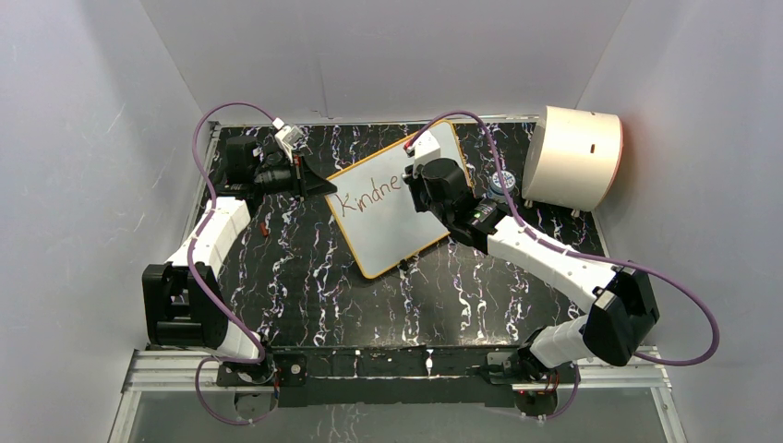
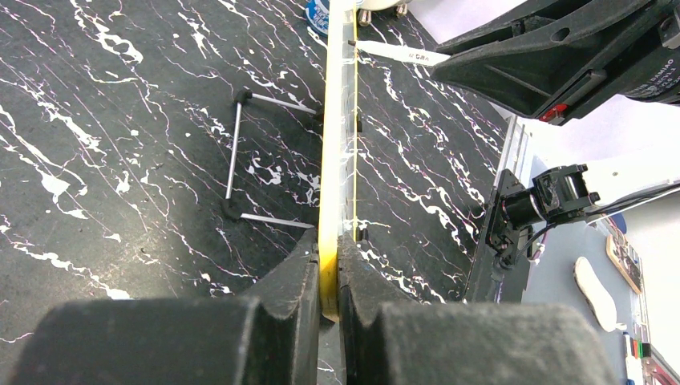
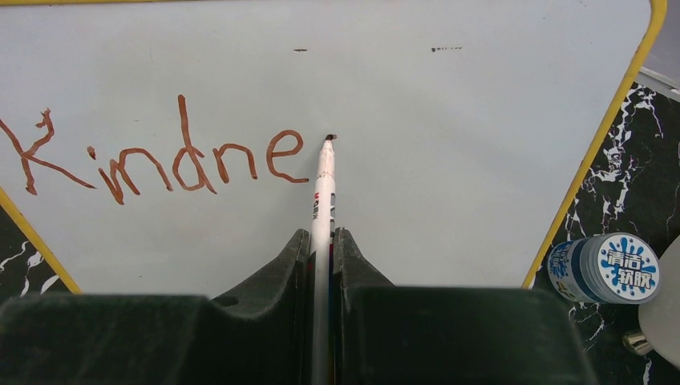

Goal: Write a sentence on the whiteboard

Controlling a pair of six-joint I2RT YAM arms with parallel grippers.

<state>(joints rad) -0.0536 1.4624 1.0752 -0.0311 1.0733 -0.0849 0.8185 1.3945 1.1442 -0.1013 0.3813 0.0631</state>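
Note:
The whiteboard lies tilted on the black marbled mat, white with a yellow rim. Dark red lettering reading "Kindne" crosses its upper part, and the right wrist view shows the same letters. My left gripper is shut on the board's left edge; in the left wrist view the yellow rim runs edge-on between the fingers. My right gripper is shut on a white marker, whose dark tip rests on the board just right of the last "e". From above, the right wrist covers the marker.
A cream half-cylinder drum stands at the back right. A small blue-and-white round tin sits just off the board's right edge. A thin wire stand lies on the mat by the board. A small red bit lies near the left arm.

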